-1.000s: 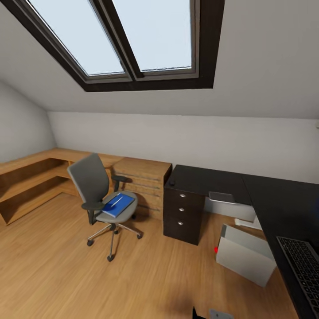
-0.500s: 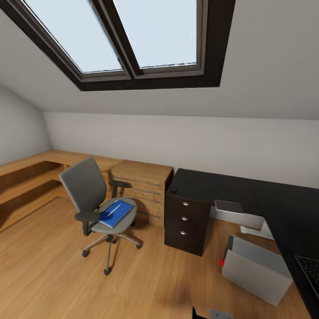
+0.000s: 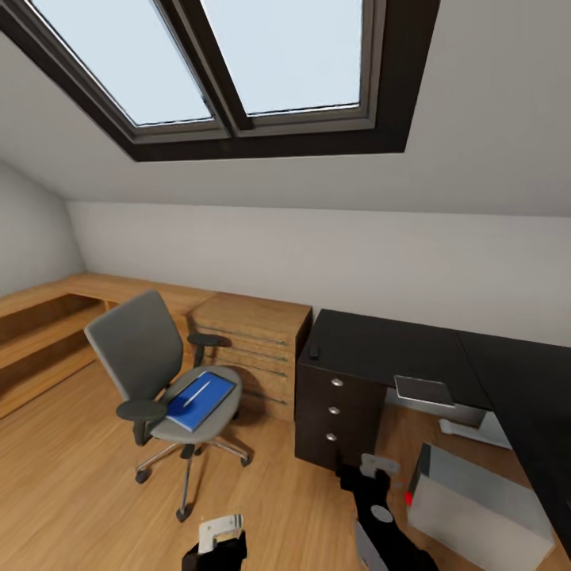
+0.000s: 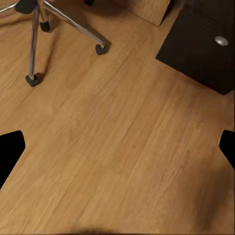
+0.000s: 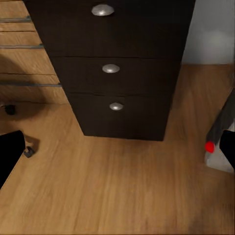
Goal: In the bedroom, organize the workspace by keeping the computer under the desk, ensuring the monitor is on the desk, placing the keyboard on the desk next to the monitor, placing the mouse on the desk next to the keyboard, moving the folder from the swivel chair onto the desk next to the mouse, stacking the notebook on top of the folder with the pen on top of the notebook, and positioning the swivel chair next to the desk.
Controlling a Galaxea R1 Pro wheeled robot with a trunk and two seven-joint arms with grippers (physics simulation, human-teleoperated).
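The blue folder (image 3: 202, 390) lies on the swivel chair (image 3: 155, 373) at left, far from the black worktop (image 3: 515, 373); the computer (image 3: 476, 503) stands beneath. Both grippers' fingers (image 4: 10, 149) (image 5: 10, 152) are spread, empty.

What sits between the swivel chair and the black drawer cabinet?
In the head view, a light-wood drawer unit against the wall lies between the swivel chair and the black drawer cabinet; nearer the camera, only bare wooden floor.

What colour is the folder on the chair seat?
Bright blue; the folder shows best in the head view, on the chair.
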